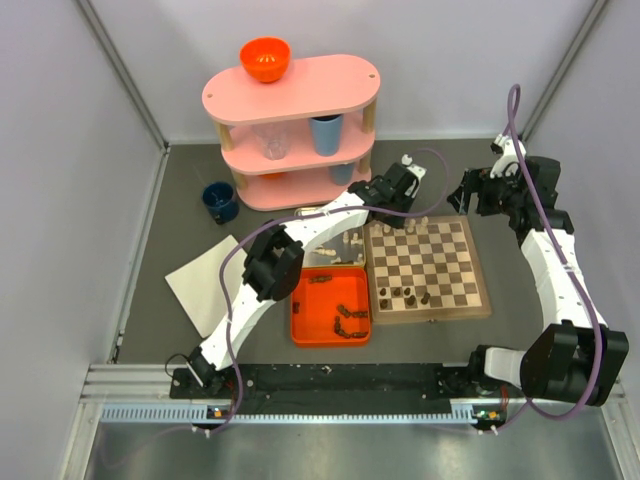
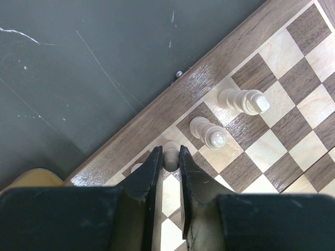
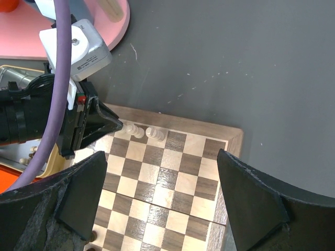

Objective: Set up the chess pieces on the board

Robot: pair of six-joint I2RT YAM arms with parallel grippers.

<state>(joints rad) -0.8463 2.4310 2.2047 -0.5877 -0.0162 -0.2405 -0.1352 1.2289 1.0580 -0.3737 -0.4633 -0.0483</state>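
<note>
From above, the board (image 1: pixel 428 268) lies right of the tabletop's centre, with the left gripper (image 1: pixel 380 220) at its far-left corner. In the left wrist view the nearly closed jaws pinch a cream piece (image 2: pixel 170 152) between their tips on an edge square; it should be settled upright and centred before release. In the right wrist view the right gripper (image 3: pixel 161 157) gapes wide and empty above the board.

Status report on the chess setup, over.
Left gripper shut on cream piece, board edge row. Right gripper open, empty. Two cream neighbours close, nothing blocking.

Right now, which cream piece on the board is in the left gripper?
The cream piece lowest in the left wrist view, clamped in the left gripper; the two pieces beyond it stand free along the edge row.
</note>
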